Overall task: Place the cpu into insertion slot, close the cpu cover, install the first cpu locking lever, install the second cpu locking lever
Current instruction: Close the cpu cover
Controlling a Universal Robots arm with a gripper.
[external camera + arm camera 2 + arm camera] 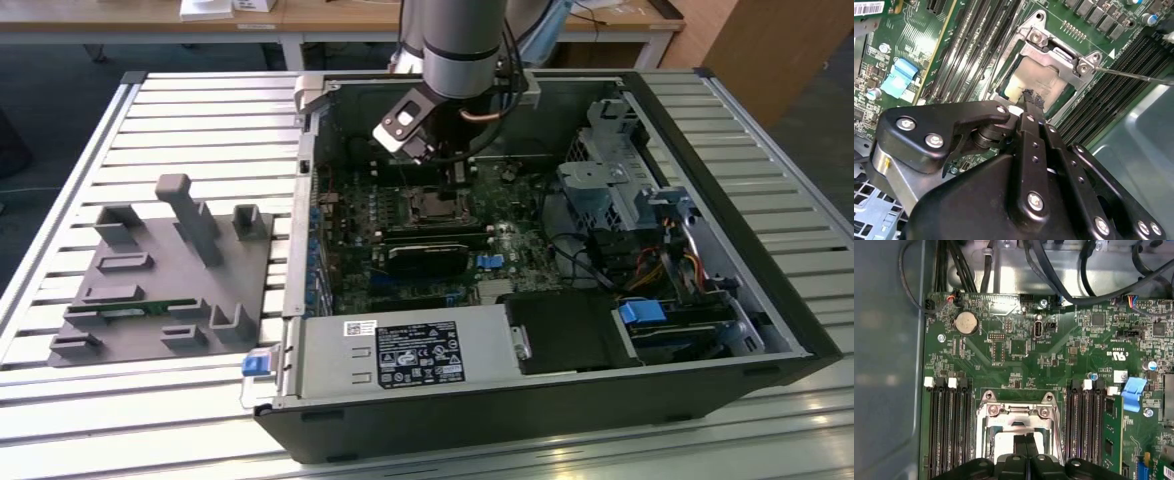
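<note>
The cpu (1030,80) lies in the motherboard socket, its silvery-beige top showing through the open middle of the cpu cover (1054,50), which lies flat over it. My gripper (1033,98) hangs just above the chip's near edge with its black fingers pressed together and nothing between them. In the first wrist view the shut gripper (1024,442) overlaps the cpu (1004,440) inside the cover (1016,413). A thin locking lever (1134,76) juts out sideways from one socket corner. In the exterior view the gripper (451,172) hovers over the socket (434,207).
The open computer case (747,330) walls in the motherboard (1004,355). Black memory slots (949,430) flank the socket on both sides. Cables (1054,270) run along the board's edge. A grey fixture block (167,275) stands on the slatted table at the exterior view's left.
</note>
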